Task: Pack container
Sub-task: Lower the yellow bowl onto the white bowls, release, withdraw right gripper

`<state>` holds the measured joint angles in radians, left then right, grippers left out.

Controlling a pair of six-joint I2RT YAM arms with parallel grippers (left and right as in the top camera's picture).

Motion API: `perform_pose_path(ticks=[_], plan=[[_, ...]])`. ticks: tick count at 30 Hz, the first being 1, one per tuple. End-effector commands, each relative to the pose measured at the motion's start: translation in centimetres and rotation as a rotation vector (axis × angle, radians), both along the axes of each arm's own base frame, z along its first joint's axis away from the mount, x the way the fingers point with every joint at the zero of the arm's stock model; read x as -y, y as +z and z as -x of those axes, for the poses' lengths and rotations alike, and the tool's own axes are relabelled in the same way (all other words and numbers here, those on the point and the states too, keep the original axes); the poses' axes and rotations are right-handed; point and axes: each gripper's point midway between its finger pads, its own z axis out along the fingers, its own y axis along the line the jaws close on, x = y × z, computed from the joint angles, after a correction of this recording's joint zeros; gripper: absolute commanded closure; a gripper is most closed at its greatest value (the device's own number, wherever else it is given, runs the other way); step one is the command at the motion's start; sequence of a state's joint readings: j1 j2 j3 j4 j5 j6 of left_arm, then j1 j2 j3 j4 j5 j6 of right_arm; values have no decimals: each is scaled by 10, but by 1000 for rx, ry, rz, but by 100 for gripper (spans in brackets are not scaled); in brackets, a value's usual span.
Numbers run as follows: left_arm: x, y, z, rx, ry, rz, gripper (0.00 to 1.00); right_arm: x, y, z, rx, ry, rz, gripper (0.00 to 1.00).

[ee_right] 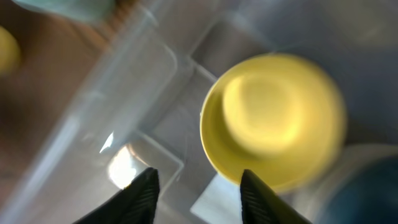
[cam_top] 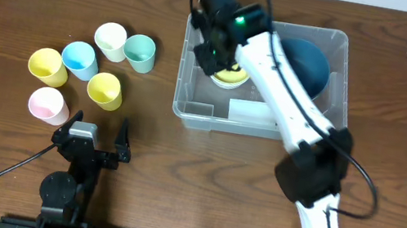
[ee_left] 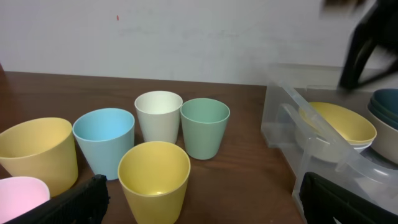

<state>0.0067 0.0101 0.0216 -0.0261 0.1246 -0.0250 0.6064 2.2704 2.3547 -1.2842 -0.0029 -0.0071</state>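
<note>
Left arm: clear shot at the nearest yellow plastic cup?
Probably yes. The open left hand faces the nearest yellow plastic cup with only bare wooden table between them; the light blue plastic cup stands close beside it, so finger room looks tight.

Right arm (cam_top: 277,68) extended, jaws parted, empty; left arm (cam_top: 72,165) retracted, jaws wide.

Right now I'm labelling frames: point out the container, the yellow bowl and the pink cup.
container (cam_top: 347,84): overhead view, right rim.
yellow bowl (ee_right: 273,118): right wrist view, its centre.
pink cup (cam_top: 47,104): overhead view, its open mouth.
</note>
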Motion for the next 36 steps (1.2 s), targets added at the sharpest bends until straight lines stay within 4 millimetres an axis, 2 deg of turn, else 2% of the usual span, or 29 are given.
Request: perform_pose_path(ticks=[1, 4, 5, 7, 9, 12, 14, 16, 18, 22, 25, 29, 33, 36], plan=[[1, -15, 1, -45, -9, -4, 2, 43, 147, 4, 287, -97, -118, 49], [1, -15, 1, -45, -10, -4, 2, 107, 194, 11, 381, -277, -106, 45], [1, -15, 1, -44, -10, -4, 2, 122, 201, 13, 391, -320, -104, 44], [1, -15, 1, -45, -9, -4, 2, 174, 216, 20, 409, -461, -83, 42], [1, -15, 1, -45, -9, -4, 2, 222, 221, 24, 409, -613, -58, 38], [1, -15, 1, -45, -9, -4, 2, 294, 214, 31, 351, -852, -60, 36], [1, -15, 1, -45, -9, -4, 2, 330, 201, 35, 291, -992, -81, 34], [1, -15, 1, -44, -9, -4, 2, 357, 187, 38, 241, -1102, -85, 30], [1, -15, 1, -45, -9, -4, 2, 385, 168, 41, 189, -1217, -72, 23], [1, -15, 1, -45, -9, -4, 2, 426, 124, 48, 78, -1386, -38, 1], [1, -15, 1, -45, -9, -4, 2, 451, 80, 55, -28, -1480, -1, 1], [1, -15, 1, -44, -9, -4, 2, 468, 28, 66, -149, -1528, 49, 1], [1, -15, 1, -45, -9, -4, 2, 476, -7, 76, -222, -1553, 77, 1], [2, -15, 1, -44, -14, -3, 2, 485, -23, 77, -221, -1574, 79, 1]])
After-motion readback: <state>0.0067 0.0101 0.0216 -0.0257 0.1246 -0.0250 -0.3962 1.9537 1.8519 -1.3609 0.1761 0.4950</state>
